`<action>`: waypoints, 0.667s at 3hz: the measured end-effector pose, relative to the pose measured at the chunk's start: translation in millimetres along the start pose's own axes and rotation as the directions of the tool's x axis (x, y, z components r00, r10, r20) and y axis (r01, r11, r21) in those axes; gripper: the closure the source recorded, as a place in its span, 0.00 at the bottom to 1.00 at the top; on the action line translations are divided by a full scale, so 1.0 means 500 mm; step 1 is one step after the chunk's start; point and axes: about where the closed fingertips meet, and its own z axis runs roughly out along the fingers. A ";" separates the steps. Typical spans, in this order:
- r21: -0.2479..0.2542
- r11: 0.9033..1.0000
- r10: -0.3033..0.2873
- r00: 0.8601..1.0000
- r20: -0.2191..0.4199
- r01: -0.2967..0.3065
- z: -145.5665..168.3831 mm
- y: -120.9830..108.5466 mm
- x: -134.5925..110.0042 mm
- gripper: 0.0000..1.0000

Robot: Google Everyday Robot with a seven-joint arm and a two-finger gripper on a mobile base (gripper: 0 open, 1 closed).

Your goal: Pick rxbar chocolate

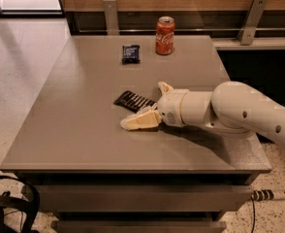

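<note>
Black bar (132, 100) lies flat on the worktop (74, 130), one end inside the spread-open end effector (144, 106). Closing off-centre could nudge the thin wrapper sideways and pinch nothing.

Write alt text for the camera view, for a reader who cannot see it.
A white robot arm reaches from the right over a grey table, its open gripper low at the right end of the black rxbar chocolate. A red soda can and a small dark blue packet sit farther back.
</note>
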 end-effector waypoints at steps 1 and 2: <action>0.000 1.000 0.000 1.000 0.000 0.000 -0.001 0.000 -0.003 0.41; 0.000 1.000 0.000 1.000 0.000 0.000 -0.005 0.000 -0.012 0.65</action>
